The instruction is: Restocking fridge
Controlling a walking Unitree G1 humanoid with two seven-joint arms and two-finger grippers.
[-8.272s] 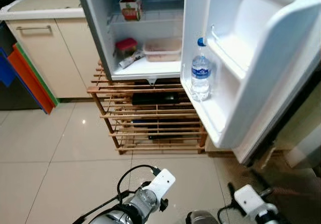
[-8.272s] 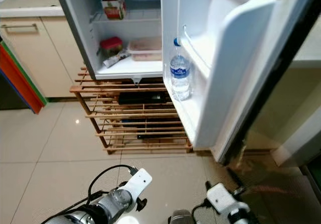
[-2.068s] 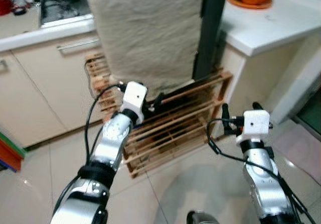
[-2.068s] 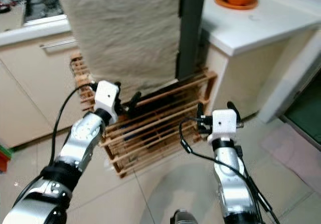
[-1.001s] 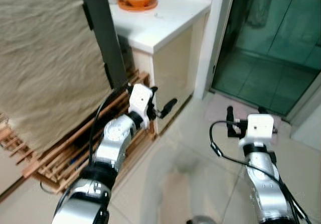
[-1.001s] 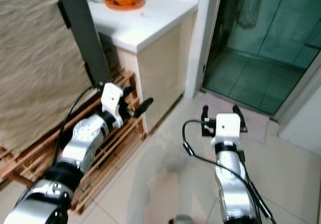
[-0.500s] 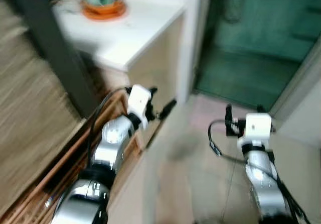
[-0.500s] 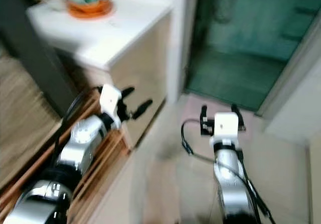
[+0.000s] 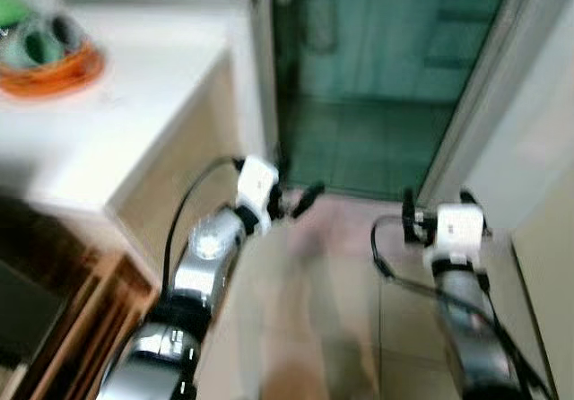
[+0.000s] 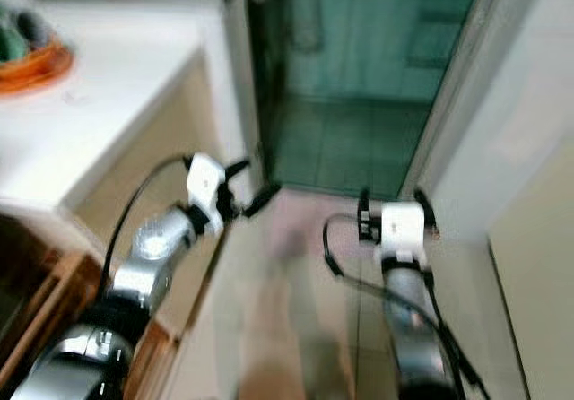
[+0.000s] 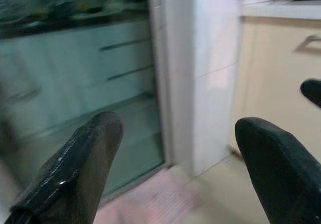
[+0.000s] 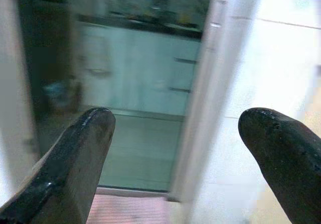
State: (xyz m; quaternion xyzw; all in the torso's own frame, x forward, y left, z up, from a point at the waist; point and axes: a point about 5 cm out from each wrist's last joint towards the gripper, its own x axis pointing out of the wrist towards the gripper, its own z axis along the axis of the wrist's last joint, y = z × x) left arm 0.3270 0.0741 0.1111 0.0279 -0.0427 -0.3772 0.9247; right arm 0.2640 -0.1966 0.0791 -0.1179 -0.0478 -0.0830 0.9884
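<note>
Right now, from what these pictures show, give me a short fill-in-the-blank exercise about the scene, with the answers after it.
1. The dish at the far left of the white counter is coloured ____.
2. Both the left hand and the right hand have their fingers ____, holding nothing.
3. Straight ahead of the two hands stands a green-tinted ____ door.
4. The left hand is beside the counter's ____ front panel.

Answers: orange; open; glass; beige

The left gripper (image 11: 173,171) has its two black fingers (image 11: 75,169) spread wide, empty, facing a glass door (image 11: 75,83) (blurred) and a white wall (image 11: 200,73).
</note>
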